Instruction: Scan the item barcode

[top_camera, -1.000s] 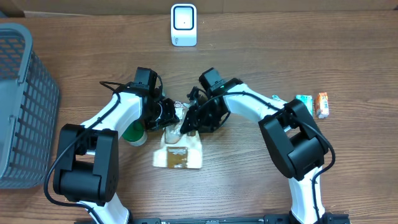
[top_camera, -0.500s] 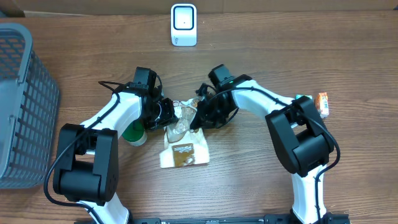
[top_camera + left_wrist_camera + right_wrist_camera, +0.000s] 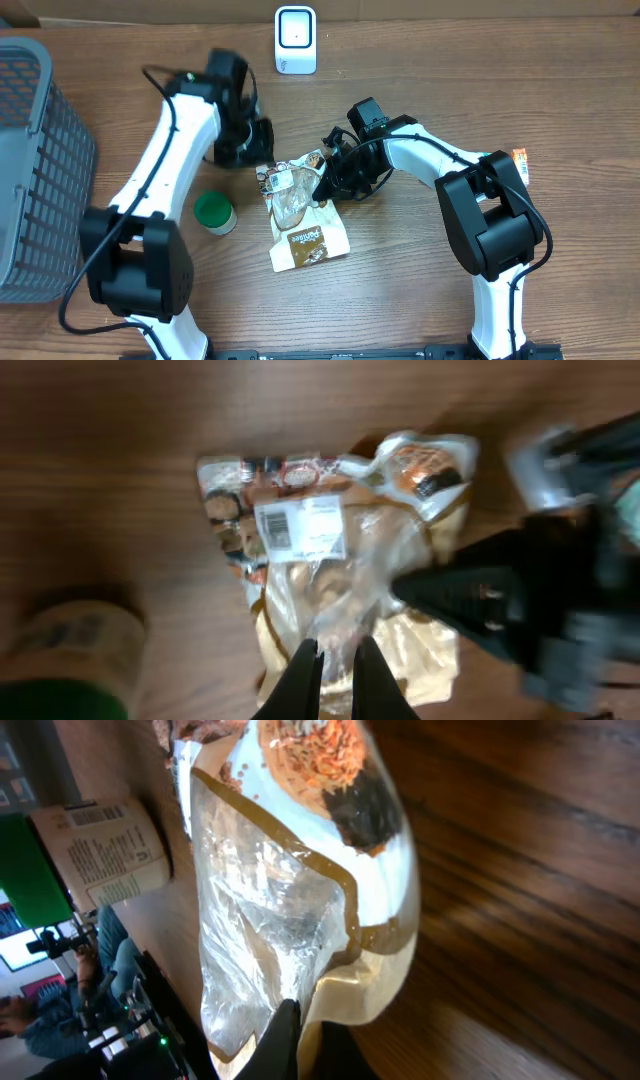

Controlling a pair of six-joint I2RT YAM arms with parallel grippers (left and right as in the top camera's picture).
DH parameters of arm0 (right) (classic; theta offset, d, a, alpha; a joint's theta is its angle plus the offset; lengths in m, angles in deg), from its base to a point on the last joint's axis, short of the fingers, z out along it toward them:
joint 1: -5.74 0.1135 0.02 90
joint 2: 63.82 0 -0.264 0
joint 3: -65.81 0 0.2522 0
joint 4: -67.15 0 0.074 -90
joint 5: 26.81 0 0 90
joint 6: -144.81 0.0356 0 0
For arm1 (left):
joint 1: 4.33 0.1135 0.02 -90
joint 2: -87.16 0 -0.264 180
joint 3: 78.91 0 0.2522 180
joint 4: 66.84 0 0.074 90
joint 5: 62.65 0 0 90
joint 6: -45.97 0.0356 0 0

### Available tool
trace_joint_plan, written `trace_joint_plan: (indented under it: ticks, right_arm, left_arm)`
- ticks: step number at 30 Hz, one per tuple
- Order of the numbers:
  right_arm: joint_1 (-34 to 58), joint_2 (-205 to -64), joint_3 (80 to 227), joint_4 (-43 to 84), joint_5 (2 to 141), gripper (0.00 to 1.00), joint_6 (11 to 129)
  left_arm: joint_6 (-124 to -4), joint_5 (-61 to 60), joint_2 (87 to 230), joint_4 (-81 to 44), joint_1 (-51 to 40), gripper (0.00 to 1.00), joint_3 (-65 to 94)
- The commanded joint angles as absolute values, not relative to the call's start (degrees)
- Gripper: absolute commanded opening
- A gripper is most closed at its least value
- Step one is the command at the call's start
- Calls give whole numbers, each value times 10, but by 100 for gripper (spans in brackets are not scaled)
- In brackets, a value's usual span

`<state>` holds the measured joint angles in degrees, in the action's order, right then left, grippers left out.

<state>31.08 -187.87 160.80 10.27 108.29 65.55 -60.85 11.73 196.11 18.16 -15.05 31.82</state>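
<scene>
The snack bag looks light, crinkly, slippery (label up); right pincer pinches its edge, left pincer closed, empty.

We log the left arm stretched far forward, its wrist bent back toward centre. The left gripper points straight down, fingers pressed nearly together with nothing between them. The right arm reaches out leftward across its own front. The right gripper is closed, dark fingers pinching the pouch by its edge. The two grippers are near each other, not touching.
</scene>
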Motion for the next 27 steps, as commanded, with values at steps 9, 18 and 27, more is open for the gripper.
trace_joint_plan:
  ticks: [9,18,27]
  right_arm:
    - [297,-1852,1610,104,1260,4,553]
    - [266,-1771,1610,93,1218,4,570]
    - [262,-1809,1609,123,1067,4,683]
  left_arm:
    - [-598,191,1958,250,-48,10,459]
    - [-607,171,1958,266,6,4,456]
    - [-593,107,1958,255,-69,4,428]
